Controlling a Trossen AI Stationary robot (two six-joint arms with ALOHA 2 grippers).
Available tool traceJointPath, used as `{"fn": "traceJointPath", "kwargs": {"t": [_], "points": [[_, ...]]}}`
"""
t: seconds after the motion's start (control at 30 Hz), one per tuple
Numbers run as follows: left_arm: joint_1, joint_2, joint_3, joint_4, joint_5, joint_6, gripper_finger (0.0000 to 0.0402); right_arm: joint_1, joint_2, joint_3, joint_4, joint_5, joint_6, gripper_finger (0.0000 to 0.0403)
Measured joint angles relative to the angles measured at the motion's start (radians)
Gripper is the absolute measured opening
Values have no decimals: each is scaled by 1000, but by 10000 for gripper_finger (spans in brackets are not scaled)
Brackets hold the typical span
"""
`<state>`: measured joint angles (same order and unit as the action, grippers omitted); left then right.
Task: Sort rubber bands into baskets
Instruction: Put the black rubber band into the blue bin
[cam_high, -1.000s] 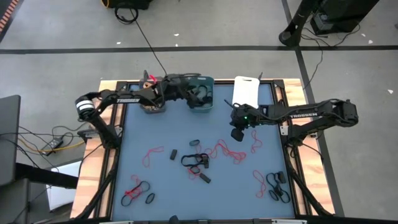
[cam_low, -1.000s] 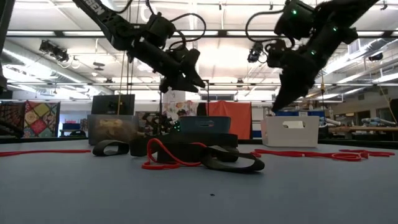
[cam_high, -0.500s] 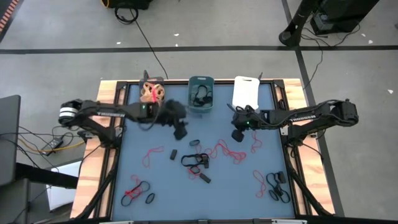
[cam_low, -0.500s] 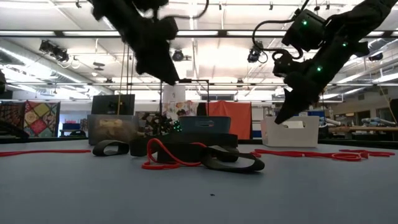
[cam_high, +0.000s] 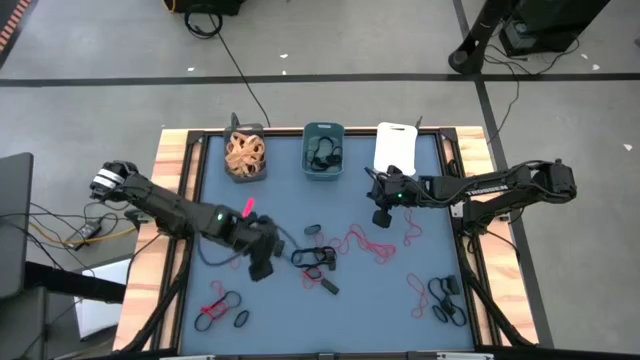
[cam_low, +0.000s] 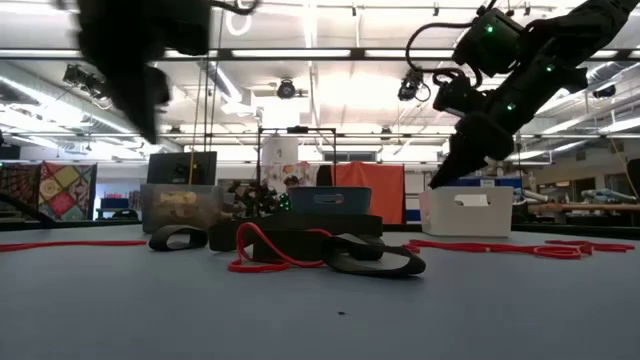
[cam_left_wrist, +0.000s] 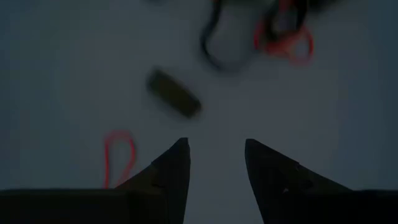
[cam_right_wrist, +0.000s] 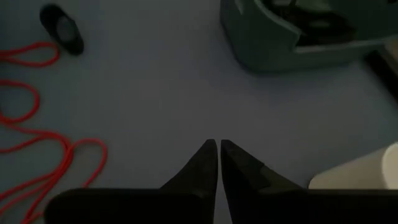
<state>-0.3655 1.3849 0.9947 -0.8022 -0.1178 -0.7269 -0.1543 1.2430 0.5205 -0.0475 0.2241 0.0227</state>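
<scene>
My left gripper (cam_high: 262, 268) hangs open over the table's middle left, nothing between its fingers (cam_left_wrist: 214, 168). Under it on the table lie a short black rubber band (cam_left_wrist: 174, 93) and a red loop (cam_left_wrist: 118, 155). My right gripper (cam_high: 380, 216) is shut and bare above the table, near the white basket (cam_high: 395, 148). The teal basket (cam_high: 322, 150) holds black bands; the dark grey basket (cam_high: 245, 155) holds tan ones. Red bands (cam_high: 365, 240) and black bands (cam_high: 315, 258) lie scattered mid-table.
More red and black bands lie near the front left (cam_high: 218, 305) and front right (cam_high: 445, 295). The three baskets stand in a row along the far edge. A wooden frame (cam_high: 170, 150) borders the blue table top.
My left gripper has swung away from the teal basket, toward the table's near edge and a little to the left, and has tipped to point more steeply down. It now hangs over the scattered bands at mid-table.
</scene>
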Motion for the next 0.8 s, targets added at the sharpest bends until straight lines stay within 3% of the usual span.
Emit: {"fn": "traceJointPath", "kwargs": {"t": [0.47, 0.8], "points": [[-288, 1, -1, -52, 35, -42, 157, 0, 0, 0, 47, 1, -69, 54], [-444, 11, -94, 9, 42, -161, 157, 0, 0, 0, 47, 3, -68, 85]]}}
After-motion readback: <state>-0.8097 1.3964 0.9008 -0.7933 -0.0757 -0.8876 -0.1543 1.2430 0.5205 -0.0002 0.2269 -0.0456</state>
